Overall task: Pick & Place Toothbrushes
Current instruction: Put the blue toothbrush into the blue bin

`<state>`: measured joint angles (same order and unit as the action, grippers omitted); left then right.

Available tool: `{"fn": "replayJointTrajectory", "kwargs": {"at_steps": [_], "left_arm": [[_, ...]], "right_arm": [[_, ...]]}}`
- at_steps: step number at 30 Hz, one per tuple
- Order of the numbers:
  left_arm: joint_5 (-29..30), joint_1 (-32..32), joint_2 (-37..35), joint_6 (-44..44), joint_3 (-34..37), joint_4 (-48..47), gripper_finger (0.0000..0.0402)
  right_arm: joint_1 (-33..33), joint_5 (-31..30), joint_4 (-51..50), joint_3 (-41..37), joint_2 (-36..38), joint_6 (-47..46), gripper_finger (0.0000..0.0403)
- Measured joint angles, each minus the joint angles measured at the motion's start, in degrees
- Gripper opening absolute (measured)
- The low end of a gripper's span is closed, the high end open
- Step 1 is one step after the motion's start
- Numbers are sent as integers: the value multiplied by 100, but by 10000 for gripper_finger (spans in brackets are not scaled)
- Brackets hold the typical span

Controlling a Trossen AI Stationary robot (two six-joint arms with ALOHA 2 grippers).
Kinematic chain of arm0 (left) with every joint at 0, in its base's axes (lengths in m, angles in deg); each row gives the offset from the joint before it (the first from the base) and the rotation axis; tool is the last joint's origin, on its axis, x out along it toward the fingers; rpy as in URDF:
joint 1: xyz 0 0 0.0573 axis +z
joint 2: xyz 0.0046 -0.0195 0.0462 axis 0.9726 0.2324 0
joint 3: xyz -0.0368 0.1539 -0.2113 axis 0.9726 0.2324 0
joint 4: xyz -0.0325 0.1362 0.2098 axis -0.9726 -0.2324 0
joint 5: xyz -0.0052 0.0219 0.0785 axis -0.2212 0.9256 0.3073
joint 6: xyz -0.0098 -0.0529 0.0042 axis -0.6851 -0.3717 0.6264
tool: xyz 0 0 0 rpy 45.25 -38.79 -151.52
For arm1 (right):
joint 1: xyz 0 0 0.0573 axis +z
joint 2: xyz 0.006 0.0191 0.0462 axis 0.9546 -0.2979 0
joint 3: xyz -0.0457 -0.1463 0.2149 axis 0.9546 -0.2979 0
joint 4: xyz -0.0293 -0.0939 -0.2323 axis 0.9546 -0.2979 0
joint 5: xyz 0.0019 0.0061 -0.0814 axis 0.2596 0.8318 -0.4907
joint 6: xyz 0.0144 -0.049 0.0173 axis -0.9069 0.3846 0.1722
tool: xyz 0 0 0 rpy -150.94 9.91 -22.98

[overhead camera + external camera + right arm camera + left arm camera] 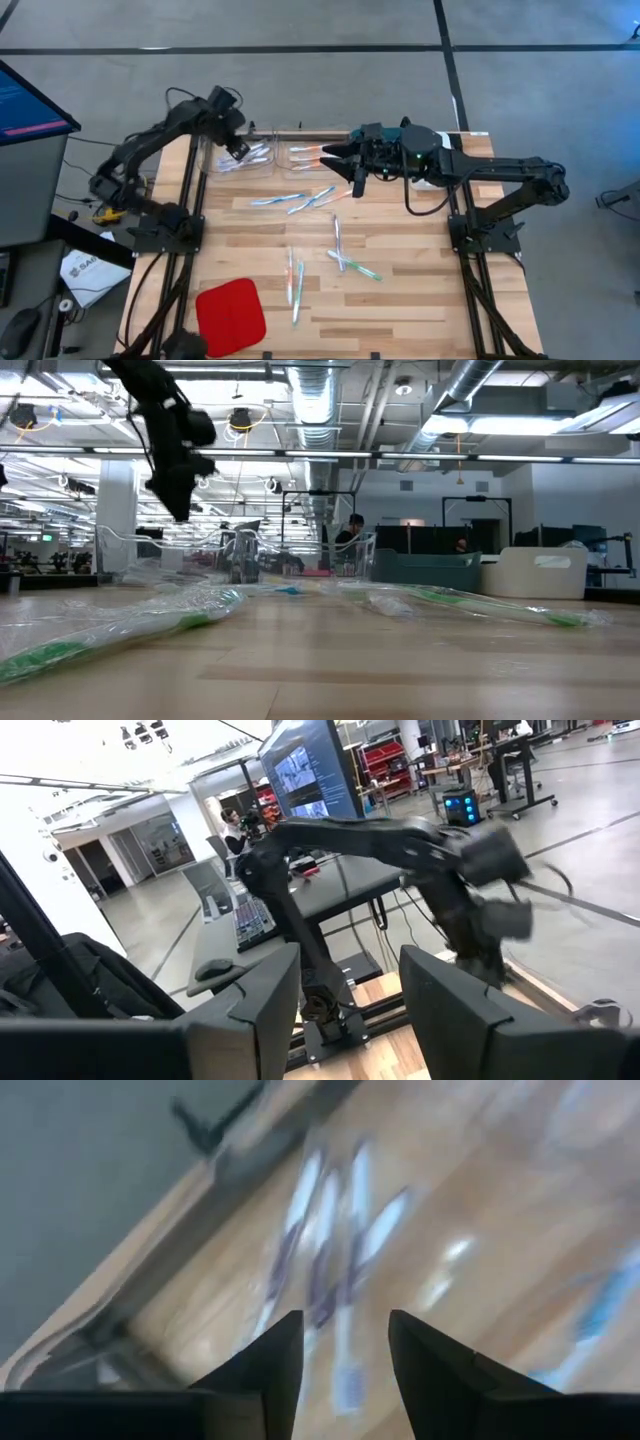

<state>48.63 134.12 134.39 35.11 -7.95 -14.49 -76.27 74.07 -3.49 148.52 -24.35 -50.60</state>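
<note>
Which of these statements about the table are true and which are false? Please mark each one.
1. The left gripper is above the clear bin that holds toothbrushes. True.
2. The red pad lies inside a bin. False: it lies on the bare table, at the near edge, away from the bins.
3. Several toothbrushes lie loose on the wood. True.
4. The left gripper holds a toothbrush between its fingers. False: in the left wrist view its fingers stand apart with nothing between them.
5. The right gripper rests on the red pad. False: it is at the far side, over the second bin.
</note>
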Motion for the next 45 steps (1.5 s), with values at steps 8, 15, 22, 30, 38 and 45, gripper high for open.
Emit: {"fn": "replayJointTrajectory", "kwargs": {"at_steps": [8,15,22,30,38,45], "left_arm": [[-1435,-474,-1271,-400,0,325,136],[-1626,-1630,-1795,-402,0,598,134],[-1625,-2766,-1764,-850,-4,913,131],[-1619,-3599,-1353,-977,-4,999,131],[-1453,-3981,-734,-964,-4,1003,131],[-1361,-4237,-104,-965,-2,1034,131]], "right_arm": [[-97,0,2,0,0,20,168],[-259,0,2,0,0,17,168],[-333,0,-169,0,1,14,168],[-273,8,-763,0,2,1,168],[-152,20,-1206,-2,2,0,168],[-88,20,-1586,-2,2,2,168]]}}
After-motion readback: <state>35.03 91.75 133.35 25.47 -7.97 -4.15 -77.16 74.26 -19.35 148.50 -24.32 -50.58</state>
